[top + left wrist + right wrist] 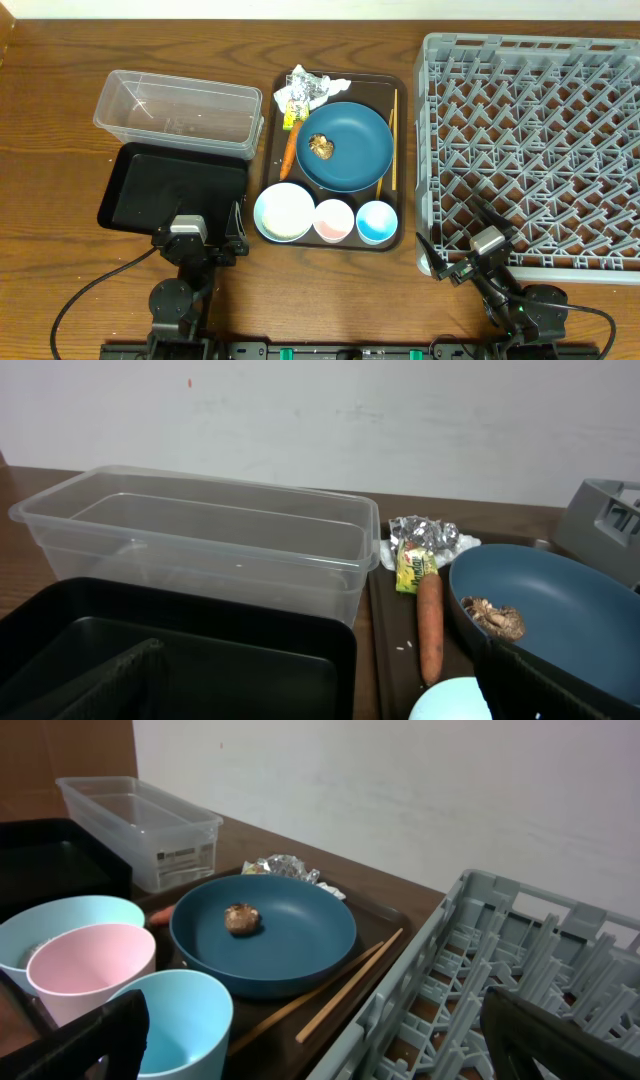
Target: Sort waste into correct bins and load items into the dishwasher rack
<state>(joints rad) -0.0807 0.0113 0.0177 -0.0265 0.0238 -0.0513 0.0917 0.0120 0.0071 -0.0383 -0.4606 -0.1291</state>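
Nothing had been sorted: wrapper (303, 88), carrot (289, 152), plate (350, 155), bowl (284, 212) and cups (334, 220) all sat on the serving tray (370, 85); tub (178, 105), black tray (175, 190) and rack (535, 150) stood empty. Left pincer (320, 695) and right pincer (320, 1050) gaped open.

The left arm (178, 290) and right arm (525, 305) are black, built of round joint housings, each with a small grey block (185, 228) at the wrist. A thin black cable (75, 300) curves away from each arm. Green clips (285, 353) dot the black base rail (350, 351). The left fingers (105, 680) are matt black with a ribbed face. The right fingers (90, 1040) are plain black slabs.
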